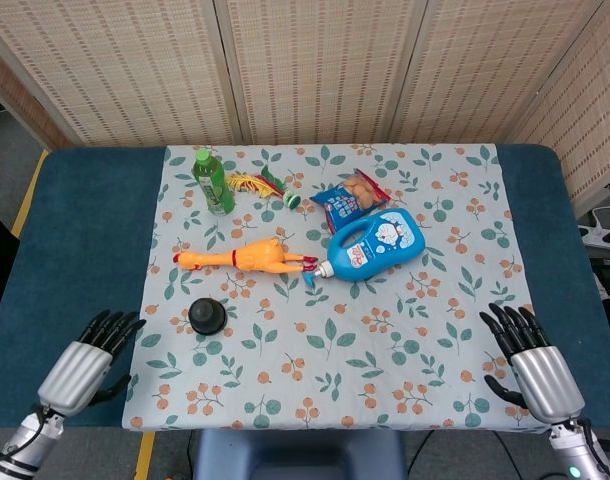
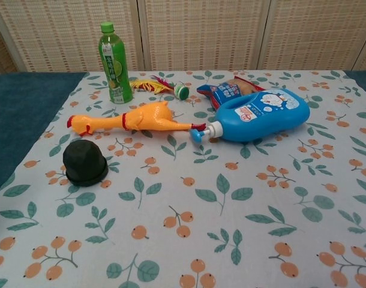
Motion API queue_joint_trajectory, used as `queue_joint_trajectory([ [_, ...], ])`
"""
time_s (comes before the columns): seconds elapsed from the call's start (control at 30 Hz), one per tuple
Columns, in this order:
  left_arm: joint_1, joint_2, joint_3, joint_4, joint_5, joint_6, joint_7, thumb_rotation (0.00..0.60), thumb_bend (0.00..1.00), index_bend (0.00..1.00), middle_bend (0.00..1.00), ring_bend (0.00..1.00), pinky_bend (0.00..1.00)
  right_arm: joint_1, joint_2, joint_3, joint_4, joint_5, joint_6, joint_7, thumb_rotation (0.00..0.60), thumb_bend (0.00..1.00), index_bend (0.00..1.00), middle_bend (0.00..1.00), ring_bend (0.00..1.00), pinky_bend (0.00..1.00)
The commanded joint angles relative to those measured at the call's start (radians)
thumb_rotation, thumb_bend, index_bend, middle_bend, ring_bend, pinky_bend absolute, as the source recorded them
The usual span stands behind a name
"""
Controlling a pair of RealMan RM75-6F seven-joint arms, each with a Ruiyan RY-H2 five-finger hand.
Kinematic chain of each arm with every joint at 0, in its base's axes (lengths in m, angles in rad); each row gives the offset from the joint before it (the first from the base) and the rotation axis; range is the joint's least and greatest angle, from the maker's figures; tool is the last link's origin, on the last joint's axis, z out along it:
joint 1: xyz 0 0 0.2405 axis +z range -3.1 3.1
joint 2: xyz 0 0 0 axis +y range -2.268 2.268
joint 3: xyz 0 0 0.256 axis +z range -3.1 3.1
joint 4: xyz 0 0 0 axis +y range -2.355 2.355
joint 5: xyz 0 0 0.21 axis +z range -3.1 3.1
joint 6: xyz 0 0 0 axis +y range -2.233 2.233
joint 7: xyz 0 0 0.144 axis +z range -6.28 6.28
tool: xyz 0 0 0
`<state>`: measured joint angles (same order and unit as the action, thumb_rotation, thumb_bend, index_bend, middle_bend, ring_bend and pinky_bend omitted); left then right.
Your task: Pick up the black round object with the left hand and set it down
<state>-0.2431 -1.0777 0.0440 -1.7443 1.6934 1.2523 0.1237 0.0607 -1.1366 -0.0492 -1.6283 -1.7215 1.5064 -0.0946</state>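
The black round object [image 1: 207, 316] [image 2: 84, 162] sits on the floral tablecloth [image 1: 385, 360], left of centre and just below the rubber chicken. My left hand [image 1: 87, 362] hovers at the cloth's front-left corner with fingers spread, holding nothing, a short way left of and nearer than the black object. My right hand [image 1: 530, 362] hovers at the front-right corner, fingers apart and holding nothing. Only a fingertip of my left hand shows in the chest view.
A yellow rubber chicken [image 1: 247, 257] lies behind the black object. A blue bottle [image 1: 377, 243] lies on its side at the centre. A green bottle [image 1: 213, 182] stands at the back left, with a snack bag [image 1: 350, 198] and small toys [image 1: 260, 184] near it.
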Motion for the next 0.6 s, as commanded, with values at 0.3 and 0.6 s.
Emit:
queue_joint_trajectory([
  [0.3, -0.366, 0.147, -0.142, -0.257, -0.457, -0.499, 0.13, 0.6, 0.32, 0.0, 0.0, 0.0, 0.01, 0.016, 0.023, -0.03, -0.002, -0.027, -0.025, 0.074, 0.6, 0.12, 0.0, 0.0, 0.0, 0.0],
  [0.6, -0.591, 0.028, -0.143, -0.162, -0.939, -0.551, 0.351, 0.6, 0.3, 0.0, 0.0, 0.0, 0.03, 0.017, 0.037, -0.03, -0.013, -0.012, -0.033, 0.082, 0.6, 0.12, 0.0, 0.0, 0.0, 0.0],
])
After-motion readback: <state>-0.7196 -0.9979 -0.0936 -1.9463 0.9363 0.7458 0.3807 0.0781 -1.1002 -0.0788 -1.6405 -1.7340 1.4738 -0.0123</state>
